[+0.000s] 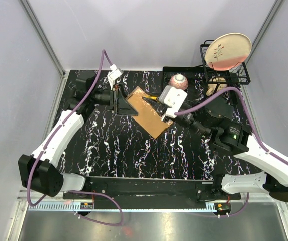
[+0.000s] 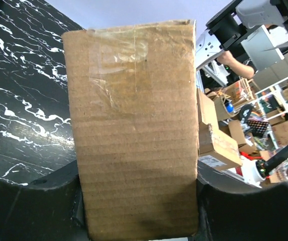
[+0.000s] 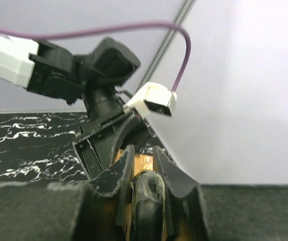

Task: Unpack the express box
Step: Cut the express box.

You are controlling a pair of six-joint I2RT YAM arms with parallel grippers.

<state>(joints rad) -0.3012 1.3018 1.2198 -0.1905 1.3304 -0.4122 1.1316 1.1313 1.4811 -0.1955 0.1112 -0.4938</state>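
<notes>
Cardboard box held between two arms over black marbled table (image 1: 108, 145)

The flat brown cardboard express box (image 1: 146, 114) sits mid-table toward the back, its left end clamped between the left gripper's (image 1: 115, 102) fingers. At that same end, the right gripper (image 3: 144, 170) is pinched around a dark rounded tool (image 3: 146, 198), which I cannot identify.

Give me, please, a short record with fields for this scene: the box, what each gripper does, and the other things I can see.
express box: brown cardboard, clear tape on it
left gripper: shut on one end of the express box
right gripper: shut on what looks like a utility knife, at the far edge of the box
back right: plate standing in a wire rack
</notes>
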